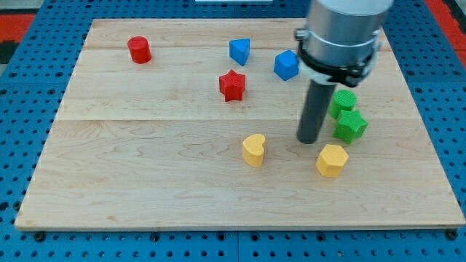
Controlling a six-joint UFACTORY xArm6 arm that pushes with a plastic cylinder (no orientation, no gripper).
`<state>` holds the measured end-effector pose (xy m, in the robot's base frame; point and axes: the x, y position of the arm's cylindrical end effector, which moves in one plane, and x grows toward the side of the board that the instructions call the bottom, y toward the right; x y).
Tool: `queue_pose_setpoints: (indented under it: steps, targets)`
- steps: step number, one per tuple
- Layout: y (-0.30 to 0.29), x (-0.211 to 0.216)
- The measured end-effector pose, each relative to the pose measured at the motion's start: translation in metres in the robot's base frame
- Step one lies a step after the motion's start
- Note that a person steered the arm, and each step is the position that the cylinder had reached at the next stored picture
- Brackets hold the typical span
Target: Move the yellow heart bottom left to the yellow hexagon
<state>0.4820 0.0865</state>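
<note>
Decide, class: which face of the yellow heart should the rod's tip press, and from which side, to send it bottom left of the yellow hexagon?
Nothing here can grip, so push. The yellow heart stands left of the yellow hexagon, nearly level. My tip sits between them, slightly higher. Probably press the heart's upper-left flank, coming from the view's top left, driving it down and rightward.

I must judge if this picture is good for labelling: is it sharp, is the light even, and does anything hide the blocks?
Camera view: light is even, shadows soft and short, no strong glare on the wooden board. Blocks look fairly sharp; the yellow heart and yellow hexagon are fully visible. My tip is sharp, and the rod partly hides the upper green block.
</note>
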Motion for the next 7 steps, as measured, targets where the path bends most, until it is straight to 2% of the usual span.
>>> queue_pose_setpoints:
  steps: [2,5,7]
  targets:
    - [-0.022,-0.032]
    - [-0.008,-0.019]
    - [-0.043,-0.016]
